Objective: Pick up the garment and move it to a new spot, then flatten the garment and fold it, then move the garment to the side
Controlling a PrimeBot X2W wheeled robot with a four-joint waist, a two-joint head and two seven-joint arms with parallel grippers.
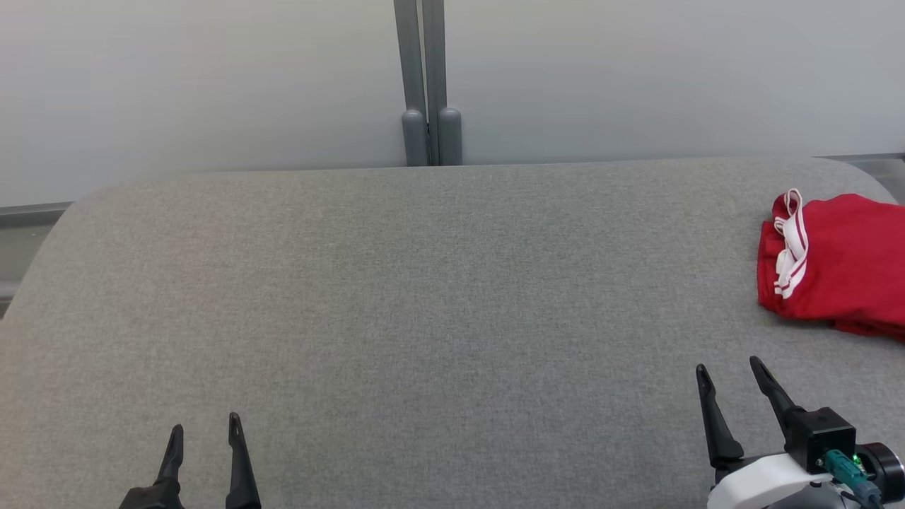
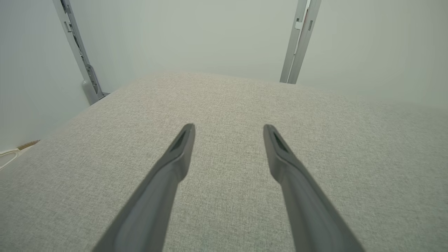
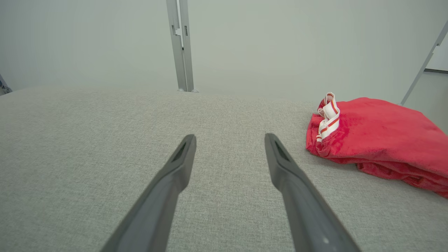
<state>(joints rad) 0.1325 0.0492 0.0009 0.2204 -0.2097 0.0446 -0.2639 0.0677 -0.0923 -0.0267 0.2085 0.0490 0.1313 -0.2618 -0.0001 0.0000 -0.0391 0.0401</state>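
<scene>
A red garment (image 1: 841, 265) with white-and-red striped trim lies folded in a bundle at the far right of the grey fabric table (image 1: 424, 297), partly cut off by the head view's edge. The right wrist view has the same garment (image 3: 378, 140) to the right of and beyond my fingers. My right gripper (image 1: 728, 371) stands open over the table near the front right, a short way in front of and left of the garment, holding nothing. Over the front left of the table my left gripper (image 1: 205, 428) is open and empty too, as its own view (image 2: 229, 127) confirms.
A pale wall rises behind the table, with a grey double post (image 1: 428, 85) at its middle. Another slanted grey post (image 2: 75, 52) stands off the table's left corner. The table's rounded corners and edges lie at left and right.
</scene>
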